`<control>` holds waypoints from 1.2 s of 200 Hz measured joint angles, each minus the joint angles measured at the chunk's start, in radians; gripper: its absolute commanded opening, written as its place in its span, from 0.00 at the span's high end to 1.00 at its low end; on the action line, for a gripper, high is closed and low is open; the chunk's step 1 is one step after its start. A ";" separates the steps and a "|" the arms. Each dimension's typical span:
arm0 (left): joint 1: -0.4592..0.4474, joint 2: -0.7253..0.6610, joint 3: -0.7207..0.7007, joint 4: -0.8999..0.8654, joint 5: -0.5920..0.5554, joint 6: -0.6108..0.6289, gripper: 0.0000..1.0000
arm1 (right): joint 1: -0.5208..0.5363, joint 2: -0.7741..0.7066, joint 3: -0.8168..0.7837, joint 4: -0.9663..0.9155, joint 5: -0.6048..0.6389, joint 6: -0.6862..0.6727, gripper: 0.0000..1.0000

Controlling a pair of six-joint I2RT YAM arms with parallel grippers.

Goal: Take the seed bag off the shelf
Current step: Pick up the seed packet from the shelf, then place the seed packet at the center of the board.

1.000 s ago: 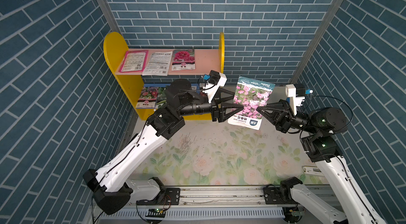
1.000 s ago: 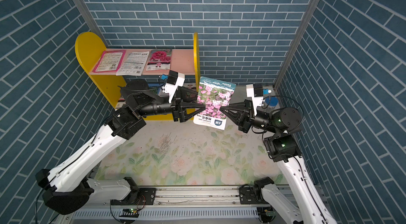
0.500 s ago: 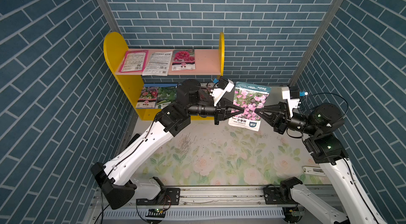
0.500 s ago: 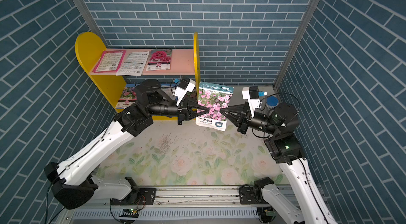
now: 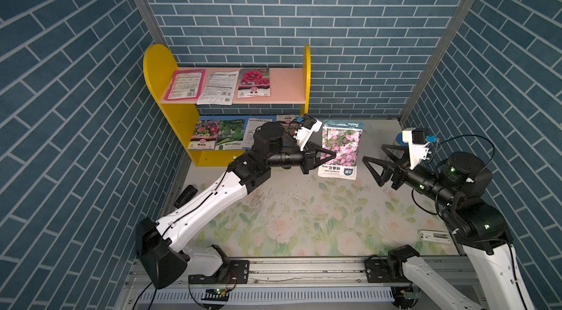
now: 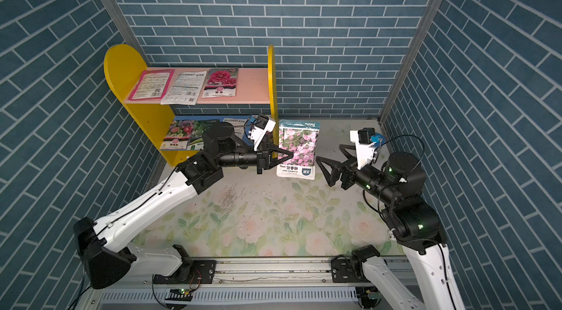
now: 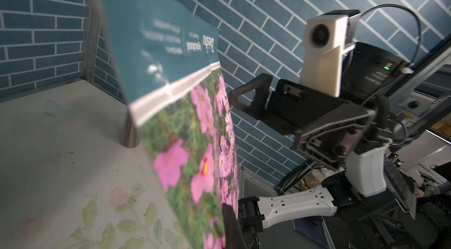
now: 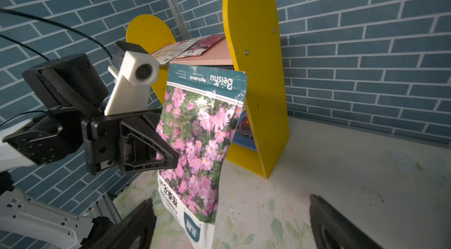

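While the left gripper (image 5: pixel 334 155) pinches the seed bag (image 5: pixel 341 144) by its edge in both top views, the bag hangs upright just beside the shelf (image 5: pixel 153 74), outside a yellow side panel and off both boards, and the right gripper (image 5: pixel 373 153) stands spread wide beyond it, apart from the bag. From the left wrist the bag (image 7: pixel 195 137) fills the foreground, blurred. From the right wrist, the bag (image 8: pixel 202 137) hangs before the shelf's (image 8: pixel 253 64) side panel, clamped.
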 measured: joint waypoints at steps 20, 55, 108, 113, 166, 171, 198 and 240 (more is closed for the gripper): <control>-0.005 0.044 -0.057 0.070 -0.046 -0.052 1.00 | 0.000 -0.013 -0.008 -0.068 0.050 0.001 0.00; -0.042 0.156 -0.094 0.182 -0.116 -0.130 1.00 | 0.000 -0.055 -0.070 -0.155 0.094 0.003 0.00; -0.098 0.403 -0.085 0.368 -0.164 -0.253 1.00 | 0.000 -0.079 -0.133 -0.242 0.148 0.027 0.00; -0.104 0.425 -0.078 0.371 -0.171 -0.259 1.00 | 0.000 -0.079 -0.133 -0.250 0.162 0.028 0.00; -0.140 0.633 0.029 0.396 -0.196 -0.349 1.00 | 0.000 -0.093 -0.147 -0.303 0.291 0.054 0.00; -0.140 0.650 0.035 0.403 -0.195 -0.361 1.00 | 0.000 -0.098 -0.153 -0.304 0.299 0.055 0.00; -0.139 0.750 0.085 0.431 -0.192 -0.418 1.00 | 0.000 -0.110 -0.181 -0.310 0.322 0.061 0.00; -0.141 0.891 0.199 0.419 -0.188 -0.474 1.00 | 0.000 -0.109 -0.201 -0.323 0.364 0.063 0.00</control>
